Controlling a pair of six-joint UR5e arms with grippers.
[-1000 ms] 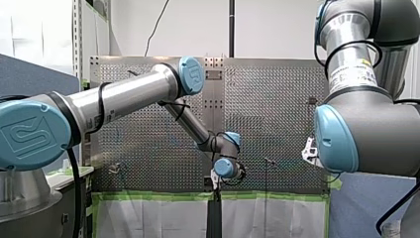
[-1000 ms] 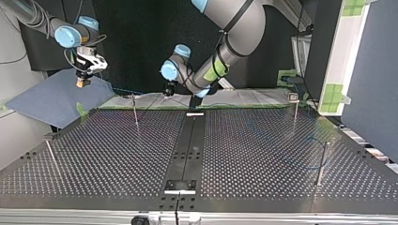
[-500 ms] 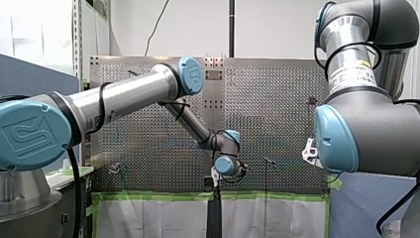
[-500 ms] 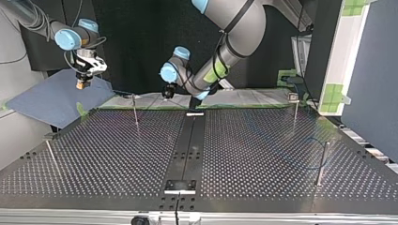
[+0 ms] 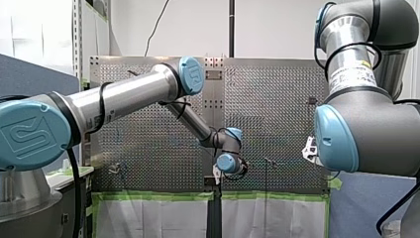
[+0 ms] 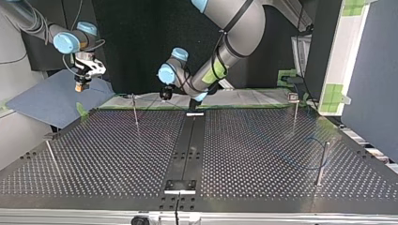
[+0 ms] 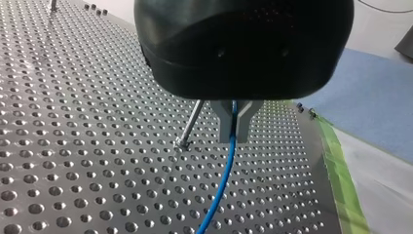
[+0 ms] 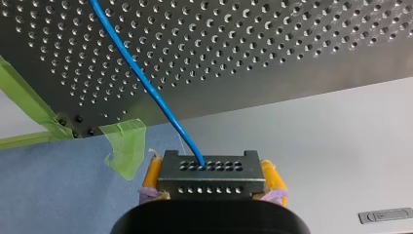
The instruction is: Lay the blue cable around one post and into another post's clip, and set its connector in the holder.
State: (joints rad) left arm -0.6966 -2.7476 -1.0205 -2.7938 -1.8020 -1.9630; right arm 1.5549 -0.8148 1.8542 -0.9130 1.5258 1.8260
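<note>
Sliding sideways since a second ago, my left gripper is nearing the post in the front view. In the top view it is hanging near that post, with my right gripper well beyond it. In the left wrist view, metal fingers are pinching the blue cable, the post just beside them. In the right wrist view, yellow pads are clamping the connector, the cable stretching straight away.

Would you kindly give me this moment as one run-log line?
left gripper shut on blue cable, beside post | right gripper shut on connector, beyond table edge
</note>
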